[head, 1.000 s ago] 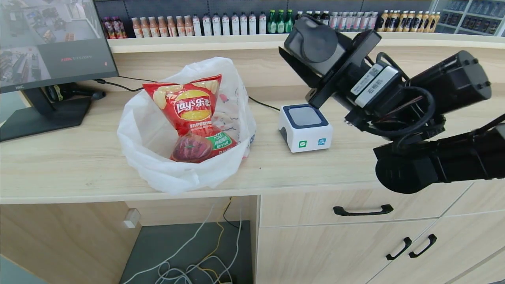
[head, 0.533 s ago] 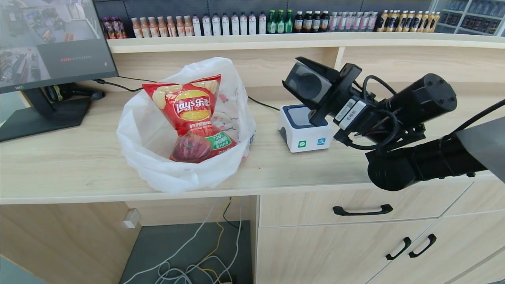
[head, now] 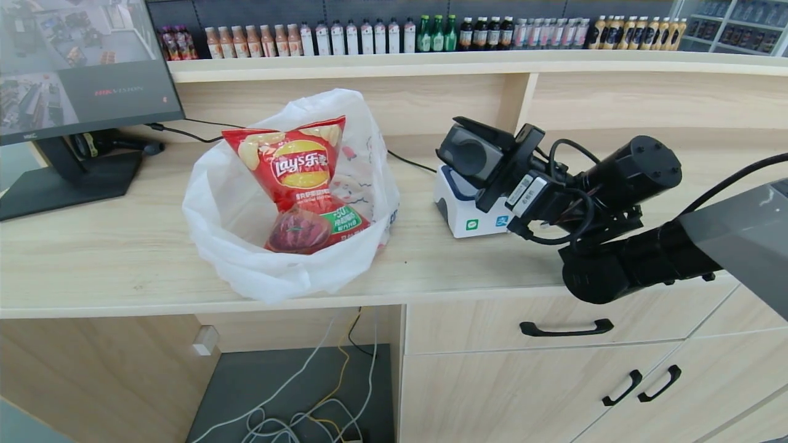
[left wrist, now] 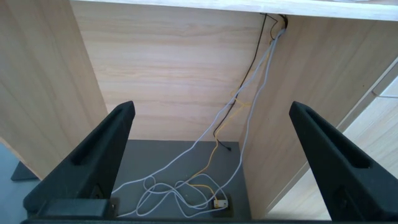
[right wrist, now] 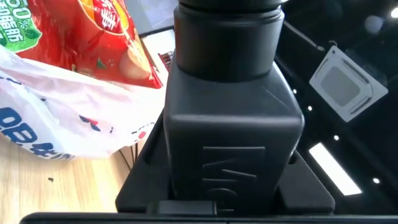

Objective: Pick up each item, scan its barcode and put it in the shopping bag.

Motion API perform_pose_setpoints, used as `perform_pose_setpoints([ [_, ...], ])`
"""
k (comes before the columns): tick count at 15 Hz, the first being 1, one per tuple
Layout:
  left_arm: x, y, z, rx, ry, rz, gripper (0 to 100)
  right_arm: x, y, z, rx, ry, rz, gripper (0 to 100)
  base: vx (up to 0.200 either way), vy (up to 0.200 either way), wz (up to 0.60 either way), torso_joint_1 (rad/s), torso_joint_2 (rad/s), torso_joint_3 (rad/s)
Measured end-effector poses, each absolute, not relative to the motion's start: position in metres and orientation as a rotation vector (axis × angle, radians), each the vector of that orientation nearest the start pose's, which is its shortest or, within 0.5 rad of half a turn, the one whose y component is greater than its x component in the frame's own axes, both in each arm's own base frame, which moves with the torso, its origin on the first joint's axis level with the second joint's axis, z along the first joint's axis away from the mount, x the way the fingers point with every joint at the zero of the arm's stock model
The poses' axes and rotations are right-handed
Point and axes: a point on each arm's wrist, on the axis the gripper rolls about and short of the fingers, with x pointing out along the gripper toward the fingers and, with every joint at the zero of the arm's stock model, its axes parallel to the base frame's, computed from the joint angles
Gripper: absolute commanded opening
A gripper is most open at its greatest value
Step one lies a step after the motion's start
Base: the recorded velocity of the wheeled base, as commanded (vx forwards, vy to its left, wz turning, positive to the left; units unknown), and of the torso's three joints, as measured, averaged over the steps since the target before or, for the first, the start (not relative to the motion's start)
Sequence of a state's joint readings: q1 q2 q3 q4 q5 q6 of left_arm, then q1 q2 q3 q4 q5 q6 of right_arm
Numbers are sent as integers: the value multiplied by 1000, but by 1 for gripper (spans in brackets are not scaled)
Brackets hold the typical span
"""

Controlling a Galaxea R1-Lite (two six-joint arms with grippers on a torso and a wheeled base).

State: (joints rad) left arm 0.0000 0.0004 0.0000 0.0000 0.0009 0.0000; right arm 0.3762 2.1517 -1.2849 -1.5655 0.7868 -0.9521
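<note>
**Step in hand: scan.** The black bottle (head: 473, 151) hangs directly above the scanner (head: 471, 223), close over its top window. No contact between the two is visible. The right gripper (head: 492, 161) grasps the bottle with its fingers clamped on two opposite sides, and the round cap end points sideways, toward the head camera.

1. Present the barcode face to the scanner's window. The barcode cannot be made out on any visible face. If no read occurs, roll the wrist slowly rather than lowering the bottle.
2. Leave a gap above the scanner. It looks like a light, loose box on the table (head: 123, 246), and a knock would probably shift it.
3. Do not loosen the grasp during the scan. The bottle's sides look smooth and hard, so it may slip when tilted.

**Next step: bagging.** The shopping bag (head: 246, 258) stands just beside the scanner, on the side away from the right arm, with its mouth open. A chip packet (head: 295, 172) stands upright inside it. Lift the bottle clear of the scanner first, then carry it across and lower it into the free space beside the packet. The bag's thin rim is likely to fold if it is brushed.

The left gripper (left wrist: 211, 109) sits lower than the scanner, facing the open bay under the table where the cables (left wrist: 205, 186) lie. Its fingers (left wrist: 93, 168) are spread apart with nothing between them.
</note>
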Motion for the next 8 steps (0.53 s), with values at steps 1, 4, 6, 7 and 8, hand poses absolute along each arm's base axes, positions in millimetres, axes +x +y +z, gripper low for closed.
perform_pose_setpoints([
  [1, -23, 0, 75, 0, 0, 1, 100, 376, 163, 227, -955, -1200, 687, 0, 0, 0, 0, 0, 0, 0],
  [4, -23, 0, 75, 0, 0, 1, 100, 378, 163, 222, -955, -1186, 693, 0, 0, 0, 0, 0, 0, 0],
  [6, -23, 0, 75, 0, 0, 1, 100, 379, 162, 220, -957, -1180, 691, 0, 0, 0, 0, 0, 0, 0],
  [7, -23, 0, 75, 0, 0, 1, 100, 379, 163, 218, -957, -1174, 693, 0, 0, 0, 0, 0, 0, 0],
  [8, -23, 0, 75, 0, 0, 1, 100, 378, 163, 218, -956, -1170, 695, 0, 0, 0, 0, 0, 0, 0],
])
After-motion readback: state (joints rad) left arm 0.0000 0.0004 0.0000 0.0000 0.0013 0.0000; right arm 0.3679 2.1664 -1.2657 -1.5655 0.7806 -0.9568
